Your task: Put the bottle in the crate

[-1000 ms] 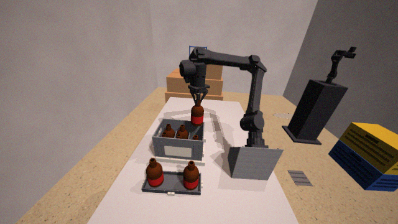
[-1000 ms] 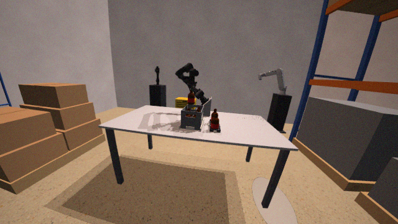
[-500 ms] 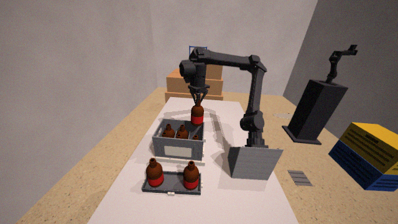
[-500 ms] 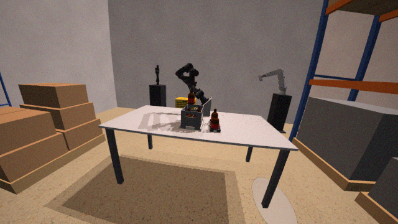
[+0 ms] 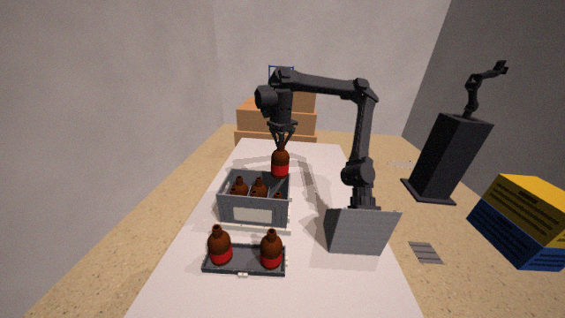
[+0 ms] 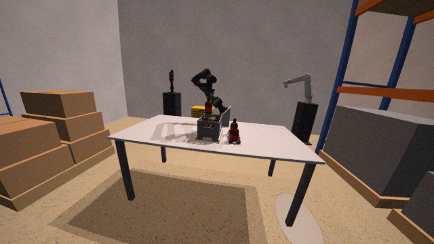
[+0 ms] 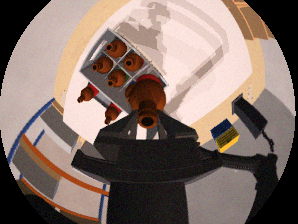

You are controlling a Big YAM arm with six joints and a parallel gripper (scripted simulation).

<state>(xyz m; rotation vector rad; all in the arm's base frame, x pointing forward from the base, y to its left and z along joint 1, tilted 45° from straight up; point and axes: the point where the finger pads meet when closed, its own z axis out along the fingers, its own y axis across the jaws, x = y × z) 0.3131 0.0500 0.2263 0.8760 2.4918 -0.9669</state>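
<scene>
My gripper (image 5: 282, 142) is shut on the neck of a brown bottle with a red label (image 5: 280, 162). It holds the bottle upright over the far right corner of the grey crate (image 5: 254, 197), its base about level with the crate's rim. The crate holds several brown bottles (image 5: 249, 187). In the wrist view the held bottle (image 7: 147, 99) hangs at the crate's (image 7: 120, 70) near corner. The dark tray (image 5: 244, 261) in front of the crate carries two upright bottles, one at the left (image 5: 219, 246) and one at the right (image 5: 271, 249). In the exterior view the bottle (image 6: 208, 106) sits above the crate (image 6: 209, 127).
The arm's grey base block (image 5: 359, 230) stands on the table right of the crate. Cardboard boxes (image 5: 277, 118) are stacked behind the table's far end. A black pedestal with a second arm (image 5: 448, 155) and a yellow and blue box (image 5: 523, 218) stand on the floor to the right.
</scene>
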